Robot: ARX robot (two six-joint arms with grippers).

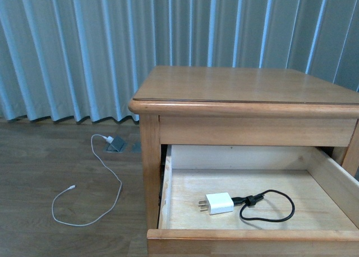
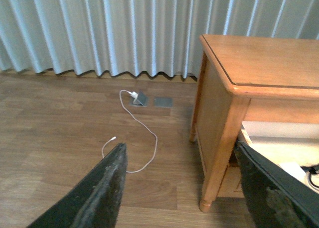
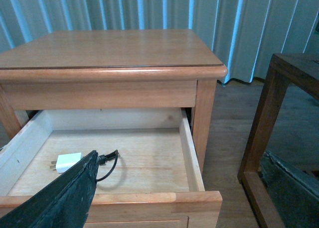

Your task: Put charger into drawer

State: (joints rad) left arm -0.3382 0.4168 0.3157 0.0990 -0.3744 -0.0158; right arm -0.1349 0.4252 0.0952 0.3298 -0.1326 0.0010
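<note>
- Charger (image 1: pixel 219 203): a small white block lying flat on the pale floor of the open drawer (image 1: pixel 252 233), towards the front and a little left of the middle in the front view, with its prongs pointing to the drawer's left wall.
- Its black cable (image 1: pixel 269 207) runs off the opposite end of the block and curls into one loose loop on the drawer floor beside it.
- Nothing touches the block or its cable; both lie free of the drawer walls.
- Drawer: pulled well out of the honey-coloured nightstand (image 1: pixel 241 83); nothing stands on the nightstand's glossy top.
- Right gripper (image 3: pixel 179 154): its jaws are spread wide and grasp nothing. In its wrist view one dark finger (image 3: pixel 65 198) overlaps the drawer's front corner, just short of the block, while the other sits out past the drawer's side.
- Left gripper (image 2: pixel 179 146): likewise spread wide and empty, held off the nightstand's side above the wooden floor (image 2: pixel 60 128).
- A long thin white cable (image 1: pixel 90 195) trails across that floor from a grey floor socket (image 1: pixel 116 144), well apart from the nightstand.
- A pale pleated curtain (image 1: pixel 73 49) hangs behind everything.
- A darker wooden frame (image 3: pixel 279 113) stands near the nightstand's other side, seen only in the right wrist view.
</note>
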